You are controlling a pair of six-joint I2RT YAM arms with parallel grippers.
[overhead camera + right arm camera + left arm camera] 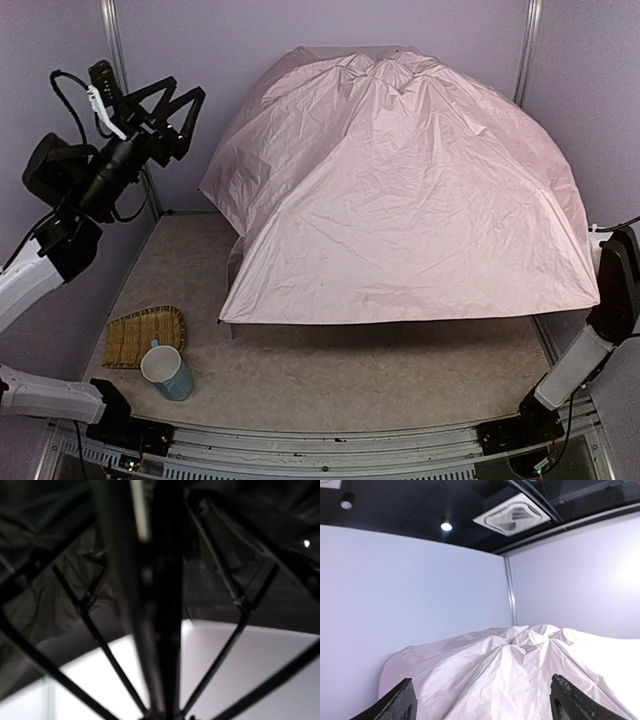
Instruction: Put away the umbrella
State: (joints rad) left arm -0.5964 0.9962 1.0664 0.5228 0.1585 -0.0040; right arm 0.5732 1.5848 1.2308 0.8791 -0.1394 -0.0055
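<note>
The umbrella stands open, its pale pink canopy spread over most of the table, with the front edge lifted off the surface. My left gripper is raised at the far left, clear of the canopy, with its jaws wide open and nothing between them. The left wrist view looks out past those open fingers over the pink fabric to the walls and ceiling. My right arm reaches under the canopy's right edge, so its gripper is hidden from above. In the right wrist view the black shaft runs straight up from the jaws, with ribs and black lining around it.
A woven straw tray lies at the near left of the table, with a light blue mug standing just in front of it. Lilac walls close in the back and sides.
</note>
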